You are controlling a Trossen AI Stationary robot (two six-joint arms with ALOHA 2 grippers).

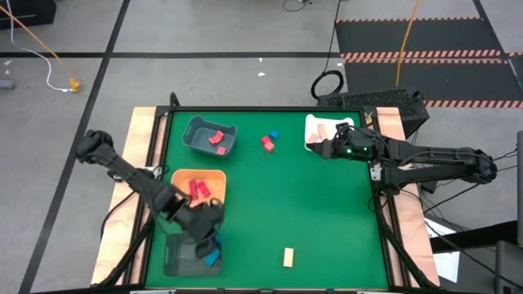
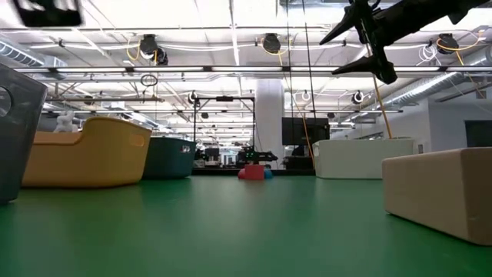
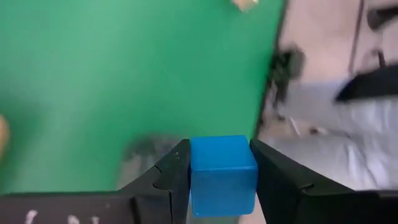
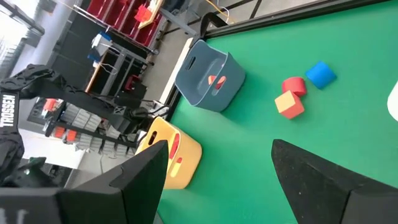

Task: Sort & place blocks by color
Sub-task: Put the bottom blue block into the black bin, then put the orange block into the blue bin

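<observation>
The left gripper (image 3: 221, 171) is closed on a blue block (image 3: 222, 174), and it hangs above the dark grey tray (image 1: 176, 260) at the near left corner of the green desk (image 1: 310, 212). The right gripper (image 1: 317, 149) has its fingers wide apart and holds nothing, at the white tray (image 1: 315, 124). A red block (image 1: 266, 144) and another blue one (image 1: 274, 135) lie in the middle far part, and a tan block (image 1: 288, 257) lies alone near the front edge.

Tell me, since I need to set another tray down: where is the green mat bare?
Bare: the wide middle between the orange tray and the right hand, down to the tan block. Crowded: the left side, with trays and the left hand.
</observation>
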